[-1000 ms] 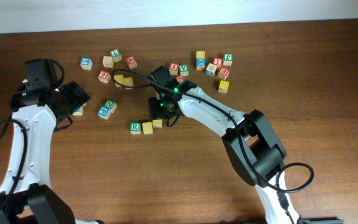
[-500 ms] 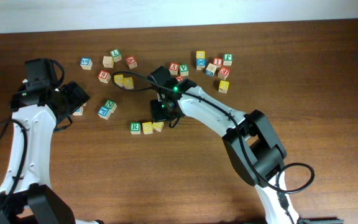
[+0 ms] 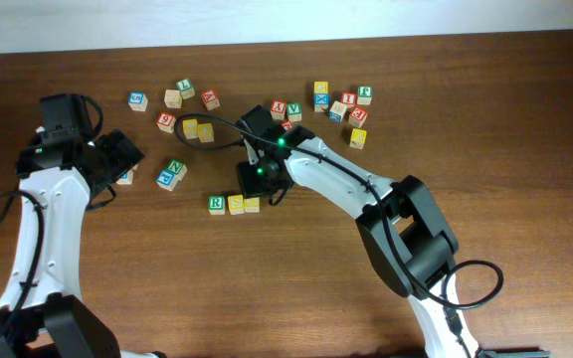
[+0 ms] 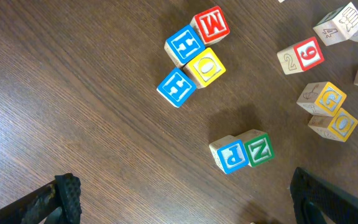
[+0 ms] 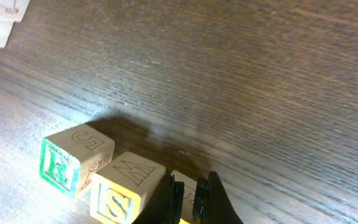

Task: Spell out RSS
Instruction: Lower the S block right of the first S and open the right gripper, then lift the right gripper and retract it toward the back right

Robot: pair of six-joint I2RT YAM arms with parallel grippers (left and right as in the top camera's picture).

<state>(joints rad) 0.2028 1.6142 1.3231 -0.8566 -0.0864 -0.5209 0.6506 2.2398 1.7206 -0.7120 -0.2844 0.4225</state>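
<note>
Closed right gripper [image 5: 189, 198] at the RSS row; left gripper [image 4: 182, 190] wide, empty
Overhead: green-faced R wooden cube [image 3: 216, 204], yellow-faced S wooden cube [image 3: 235, 205] and second yellow-faced wooden cube [image 3: 253, 203] sat in a row midway across the dark wooden table [image 3: 525, 149], stray alphabet cubes [image 3: 338, 107] toward its far edge. Left wrist: only strays below. Right wrist: the pinched gripper met the end cube, likely light, rigid, smooth; its neighbour blocked one side, free faces offered the grip

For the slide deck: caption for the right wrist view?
Shut right tool at a partly hidden cube, lined up beside the yellow S cube and green R cube.
</note>
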